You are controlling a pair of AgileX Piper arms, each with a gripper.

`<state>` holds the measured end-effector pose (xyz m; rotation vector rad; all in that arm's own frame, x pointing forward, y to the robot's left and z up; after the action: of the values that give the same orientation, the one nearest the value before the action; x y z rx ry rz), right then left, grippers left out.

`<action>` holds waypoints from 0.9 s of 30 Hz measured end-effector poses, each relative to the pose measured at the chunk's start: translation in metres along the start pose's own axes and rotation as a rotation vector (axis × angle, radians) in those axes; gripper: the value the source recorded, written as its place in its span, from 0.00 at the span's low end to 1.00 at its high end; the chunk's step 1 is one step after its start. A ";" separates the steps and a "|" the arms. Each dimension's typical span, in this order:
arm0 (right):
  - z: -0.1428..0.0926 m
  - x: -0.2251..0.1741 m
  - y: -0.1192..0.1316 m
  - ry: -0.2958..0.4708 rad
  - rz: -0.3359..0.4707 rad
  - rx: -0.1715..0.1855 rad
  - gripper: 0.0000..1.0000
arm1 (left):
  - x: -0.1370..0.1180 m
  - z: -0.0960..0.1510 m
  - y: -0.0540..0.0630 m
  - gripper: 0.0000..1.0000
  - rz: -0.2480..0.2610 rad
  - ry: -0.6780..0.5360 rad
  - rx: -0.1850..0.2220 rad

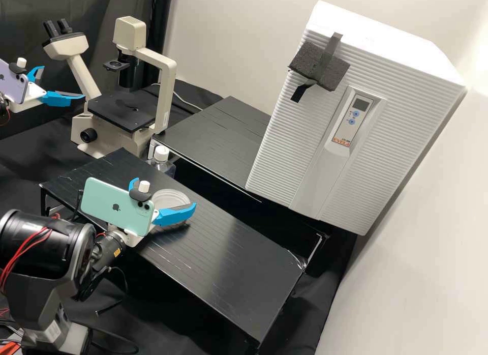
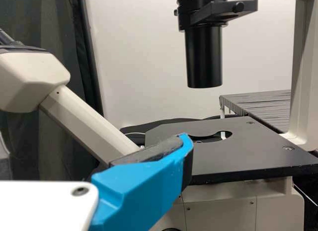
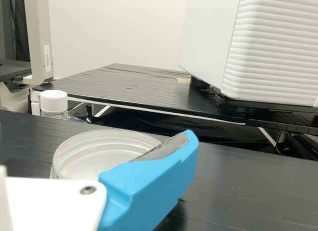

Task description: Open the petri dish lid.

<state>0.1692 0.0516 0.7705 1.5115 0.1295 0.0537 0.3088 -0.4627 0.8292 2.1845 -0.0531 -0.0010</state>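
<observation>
Because the petri dish (image 3: 58, 165) lies on the desk (image 1: 229, 253) between the parted fingers (image 1: 174, 216) of my right hand (image 1: 164, 193), I'd take its lid (image 3: 109, 133) by the rim (image 3: 61, 150); I judge it light and stiff but slick and brittle, so I'd squeeze gently and lift level. My left hand (image 1: 63, 82) hangs open, well away.
</observation>
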 end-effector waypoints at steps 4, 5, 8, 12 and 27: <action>-0.003 -0.004 0.005 -0.006 0.021 0.030 1.00 | 0.000 0.000 0.000 1.00 0.000 0.000 0.000; -0.004 -0.005 0.007 -0.013 0.036 0.041 1.00 | 0.000 0.000 0.000 1.00 0.000 0.000 0.000; -0.005 -0.010 0.012 -0.042 0.079 0.056 1.00 | 0.000 0.000 0.000 1.00 0.000 0.000 0.000; -0.006 -0.014 0.013 -0.080 0.104 0.075 1.00 | 0.000 0.000 0.000 1.00 0.000 0.000 0.000; -0.003 -0.012 0.006 -0.105 0.078 0.054 1.00 | 0.000 0.000 0.000 1.00 0.000 0.000 0.000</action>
<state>0.1570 0.0537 0.7773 1.5699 -0.0123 0.0340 0.3088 -0.4627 0.8292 2.1845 -0.0531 -0.0010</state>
